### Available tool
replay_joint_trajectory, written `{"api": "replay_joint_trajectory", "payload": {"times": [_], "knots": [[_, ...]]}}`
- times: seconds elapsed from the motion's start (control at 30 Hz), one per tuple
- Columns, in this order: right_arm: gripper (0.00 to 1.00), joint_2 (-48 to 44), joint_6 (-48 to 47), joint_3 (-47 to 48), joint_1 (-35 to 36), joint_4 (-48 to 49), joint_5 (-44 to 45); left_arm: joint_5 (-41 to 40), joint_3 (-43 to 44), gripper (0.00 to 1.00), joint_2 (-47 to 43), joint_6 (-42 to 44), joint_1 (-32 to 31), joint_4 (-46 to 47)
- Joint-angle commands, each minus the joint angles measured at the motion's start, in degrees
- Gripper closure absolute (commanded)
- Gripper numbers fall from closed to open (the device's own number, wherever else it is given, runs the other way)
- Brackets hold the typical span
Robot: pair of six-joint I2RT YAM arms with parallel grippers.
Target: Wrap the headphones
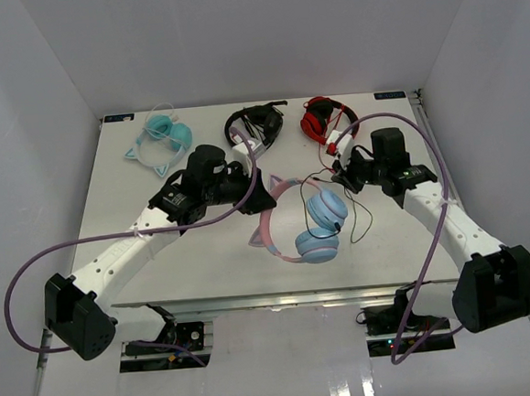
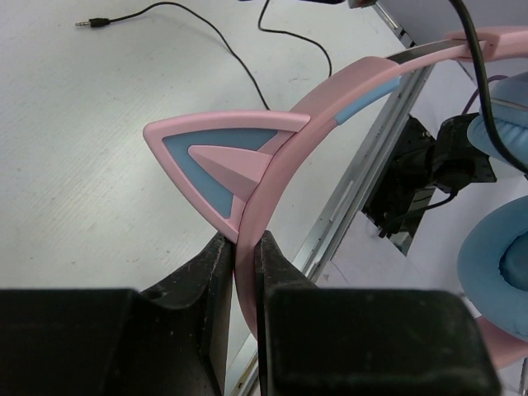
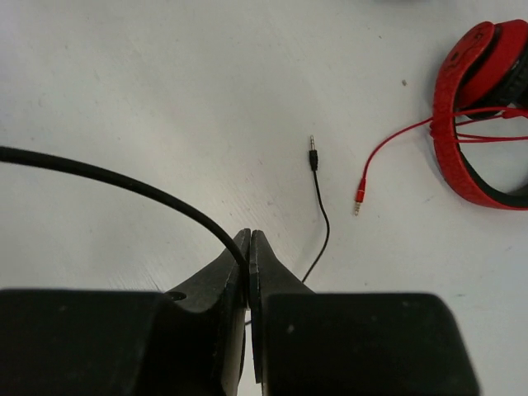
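Note:
The headphones (image 1: 317, 223) with light blue ear cups and a pink cat-ear headband are held above the middle of the table. My left gripper (image 1: 263, 198) is shut on the pink headband (image 2: 272, 186) just below a cat ear (image 2: 216, 153). My right gripper (image 1: 341, 175) is shut on the thin black cable (image 3: 124, 183), which runs from the jaws off to the left. The cable's plug end (image 3: 313, 155) lies on the table ahead of the right fingers; the plug (image 2: 84, 23) also shows in the left wrist view. A blue ear cup (image 2: 503, 272) hangs at the right.
All-turquoise cat-ear headphones (image 1: 161, 137) lie at the back left, black headphones (image 1: 257, 125) at the back middle, red headphones (image 1: 325, 118) with a red cable (image 3: 396, 144) at the back right. The table's front edge (image 1: 273, 295) is in front of the held headphones.

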Motion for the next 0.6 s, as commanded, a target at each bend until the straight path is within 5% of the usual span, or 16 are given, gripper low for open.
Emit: {"api": "replay_joint_trajectory", "payload": {"times": [0.0,0.3,0.43,0.57], "knots": [[0.92,3.97,7.86,4.98,-1.23,2.56,-11.38,4.89,0.42,1.00,-3.10,-2.96,-0.21,4.13],[0.92,6.54,12.21,1.90,-2.11,3.45,-22.51,1.37,3.49,1.00,-3.18,-4.61,-0.21,4.60],[0.76,6.18,14.35,-2.50,-2.67,6.76,-40.72,-6.84,8.62,1.00,-1.85,-8.14,-0.13,6.38],[0.64,5.94,21.16,-5.05,-2.66,14.84,-49.00,-9.57,16.02,1.00,2.53,-12.64,-0.20,6.86]]}}
